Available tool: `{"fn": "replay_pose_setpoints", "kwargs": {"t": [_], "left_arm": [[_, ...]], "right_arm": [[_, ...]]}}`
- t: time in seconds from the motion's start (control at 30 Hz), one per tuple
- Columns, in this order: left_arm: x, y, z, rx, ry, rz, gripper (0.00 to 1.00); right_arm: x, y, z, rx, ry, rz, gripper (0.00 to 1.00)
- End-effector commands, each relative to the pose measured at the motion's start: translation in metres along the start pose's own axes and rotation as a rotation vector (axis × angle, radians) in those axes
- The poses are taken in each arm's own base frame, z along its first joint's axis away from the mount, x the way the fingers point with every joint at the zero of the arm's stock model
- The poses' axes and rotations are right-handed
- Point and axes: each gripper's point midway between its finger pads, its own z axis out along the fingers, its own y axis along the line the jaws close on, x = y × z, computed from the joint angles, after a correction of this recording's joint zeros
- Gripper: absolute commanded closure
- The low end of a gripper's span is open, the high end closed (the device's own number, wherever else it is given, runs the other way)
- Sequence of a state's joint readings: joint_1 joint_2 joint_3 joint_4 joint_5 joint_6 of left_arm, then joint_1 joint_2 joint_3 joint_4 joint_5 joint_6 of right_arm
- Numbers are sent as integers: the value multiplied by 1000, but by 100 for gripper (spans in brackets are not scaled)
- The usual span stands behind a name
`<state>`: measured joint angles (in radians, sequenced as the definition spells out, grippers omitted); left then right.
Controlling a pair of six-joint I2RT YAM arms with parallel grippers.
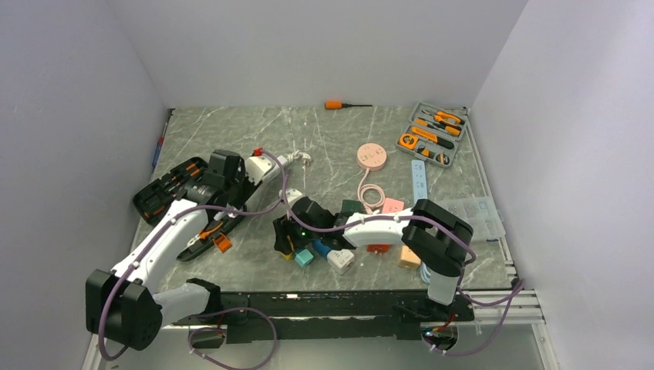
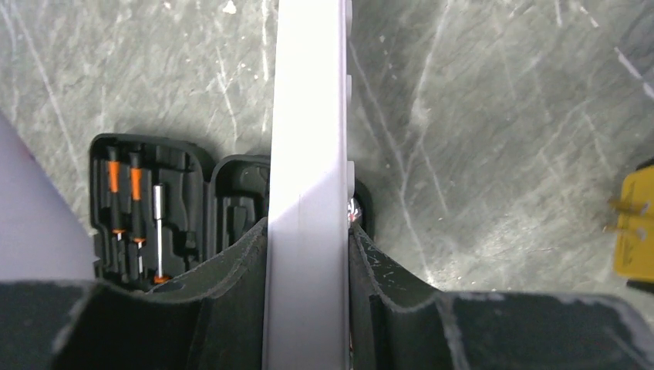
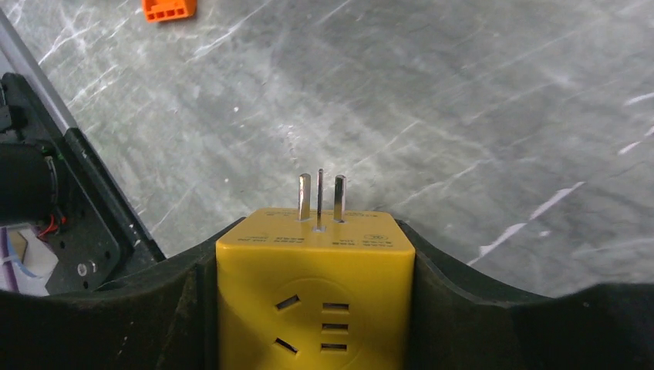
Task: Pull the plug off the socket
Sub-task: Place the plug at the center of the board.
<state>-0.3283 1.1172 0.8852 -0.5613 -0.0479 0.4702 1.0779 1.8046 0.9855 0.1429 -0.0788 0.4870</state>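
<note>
My left gripper (image 2: 308,227) is shut on a white power strip (image 2: 308,116), the socket, which runs lengthwise between its fingers. In the top view the strip (image 1: 266,166) sits at the left gripper (image 1: 231,176), left of centre. My right gripper (image 3: 312,231) is shut on a yellow cube plug (image 3: 312,293). Its three metal prongs (image 3: 320,196) are bare and point away over the table. The plug also shows at the right edge of the left wrist view (image 2: 636,231), apart from the strip. In the top view the right gripper (image 1: 291,231) is near the table's middle.
An open black tool case (image 1: 166,193) lies under the left arm. Several coloured cube adapters (image 1: 305,257) lie near the front middle. A pink round charger (image 1: 371,156), a grey tool tray (image 1: 436,132) and an orange screwdriver (image 1: 339,104) lie at the back.
</note>
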Motion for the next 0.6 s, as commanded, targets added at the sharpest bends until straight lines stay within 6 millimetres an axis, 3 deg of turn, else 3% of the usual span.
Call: {"fn": "replay_pose_setpoints", "kwargs": {"t": [0.0, 0.37, 0.47, 0.57], "left_arm": [[-41, 0, 5, 46, -112, -46, 100], [-50, -16, 59, 156, -38, -68, 100], [-55, -22, 70, 195, -22, -90, 97], [-57, -26, 80, 224, -2, -109, 88]], "right_arm": [[16, 11, 6, 3, 4, -10, 58], [29, 8, 4, 39, 35, -61, 4], [23, 5, -6, 75, 12, -66, 0], [12, 5, -26, 96, -16, -72, 0]]}}
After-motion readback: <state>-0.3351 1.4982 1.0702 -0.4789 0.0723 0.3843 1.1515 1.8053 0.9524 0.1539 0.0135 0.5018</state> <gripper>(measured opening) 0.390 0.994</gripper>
